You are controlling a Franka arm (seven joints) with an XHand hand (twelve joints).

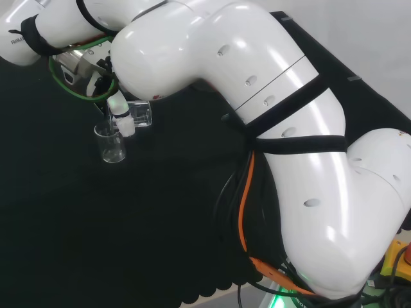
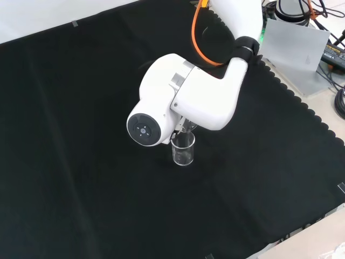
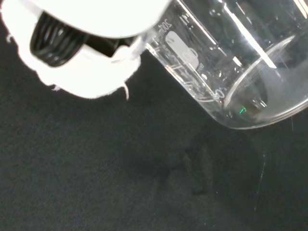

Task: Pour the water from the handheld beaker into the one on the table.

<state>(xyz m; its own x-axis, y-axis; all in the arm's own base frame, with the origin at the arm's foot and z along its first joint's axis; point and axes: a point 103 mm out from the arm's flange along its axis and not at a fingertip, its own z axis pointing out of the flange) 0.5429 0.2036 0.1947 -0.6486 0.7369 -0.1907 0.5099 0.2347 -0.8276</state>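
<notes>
In the head view we see the robot hand (image 1: pixel 120 110) left of the big white arm links, its fingers wrapped round a clear beaker (image 1: pixel 141 113) that lies tipped on its side, mouth pointing toward a second clear beaker (image 1: pixel 112 144) standing upright on the black surface (image 1: pixel 58 218) just below & left of it. The held beaker's rim sits right above the standing one's rim; whether they touch we can't tell.

The front view gives us sth different: the arm's white link w/ its round grey cap (image 2: pixel 144 129) stands before the held beaker, while the standing beaker (image 2: pixel 183 149) shows plainly just below-right of that cap, near the middle of the cloth.

In the wrist view we get the held beaker (image 3: pixel 231 62) close up: clear glass, tilted, white graduation marks along its wall, thick base ring catching highlights. There's prob. little or no water in it, though the glare makes that hard to judge. A blurred white finger (image 3: pixel 82 43) of the robot hand lies against its wall.
</notes>
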